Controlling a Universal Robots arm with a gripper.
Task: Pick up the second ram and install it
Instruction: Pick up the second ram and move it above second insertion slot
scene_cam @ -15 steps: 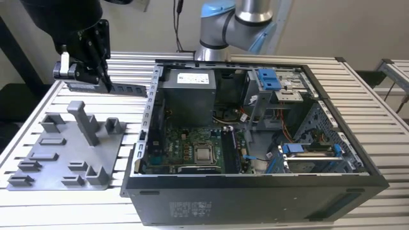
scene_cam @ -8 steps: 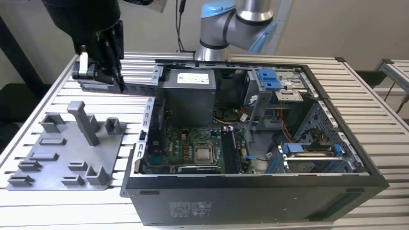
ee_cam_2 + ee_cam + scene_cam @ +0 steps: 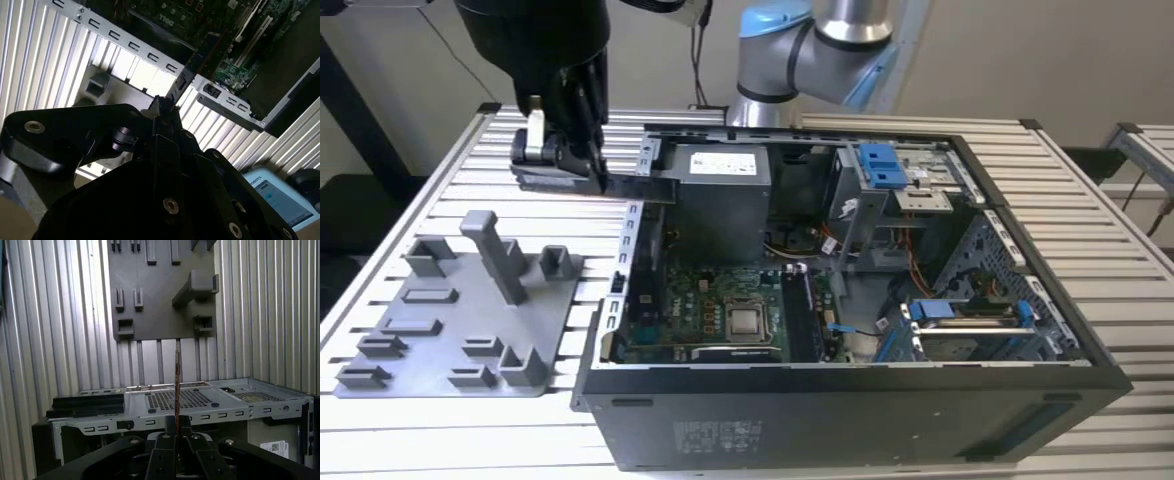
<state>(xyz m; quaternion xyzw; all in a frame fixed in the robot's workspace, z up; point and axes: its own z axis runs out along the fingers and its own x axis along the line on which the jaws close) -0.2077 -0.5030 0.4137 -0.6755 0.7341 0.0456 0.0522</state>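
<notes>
My gripper hangs over the table just outside the open computer case's wall on the exterior view's left, shut on the second ram. The ram is a thin dark stick that pokes out of the fingers toward the case, above its rim. In the second wrist view the ram reaches from the gripper over the case's perforated edge toward the green motherboard. The first wrist view catches the ram edge-on, rising from the gripper. The black memory slots lie on the motherboard inside the case.
The grey fixture plate with upright pegs lies on the slatted table at the exterior view's left. Inside the case stand a grey power-supply box, blue drive brackets and cables. The arm's base stands behind the case.
</notes>
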